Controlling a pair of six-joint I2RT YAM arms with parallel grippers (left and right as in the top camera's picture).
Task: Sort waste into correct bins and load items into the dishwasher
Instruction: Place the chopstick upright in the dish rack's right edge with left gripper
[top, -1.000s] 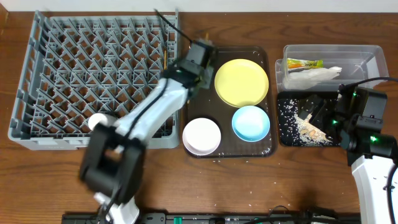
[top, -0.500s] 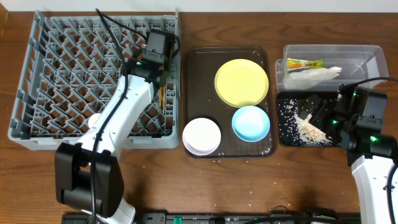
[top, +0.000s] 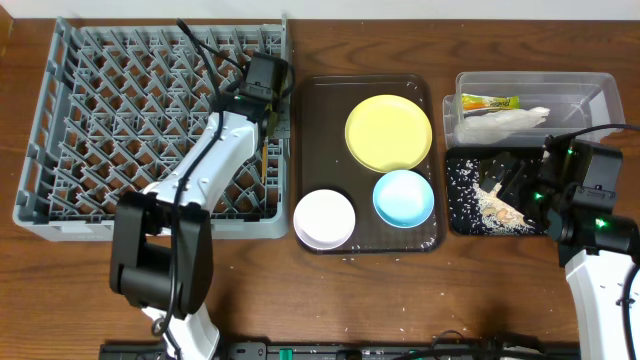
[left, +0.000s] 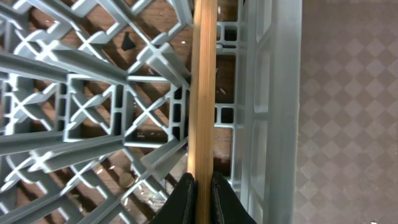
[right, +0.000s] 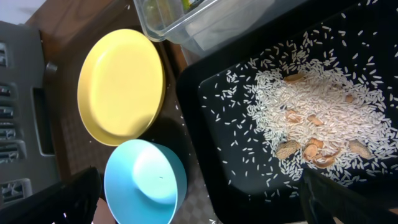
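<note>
My left gripper is shut on the wooden chopsticks and holds them over the right edge of the grey dish rack; the left wrist view shows the fingers pinching them above the rack's grid. The yellow plate, light blue bowl and white bowl sit on the brown tray. My right gripper is open and empty over the black tray, which holds rice scraps. The clear tub holds the wrapper and napkin.
The dark brown serving tray lies between the rack and the bins. In the right wrist view the blue bowl and yellow plate lie left of the black tray. A few rice grains are scattered on the brown tray's front right corner.
My left arm has swung left from the brown tray to the rack's right side with the chopsticks, then shifted slightly right. The right arm has not moved.
</note>
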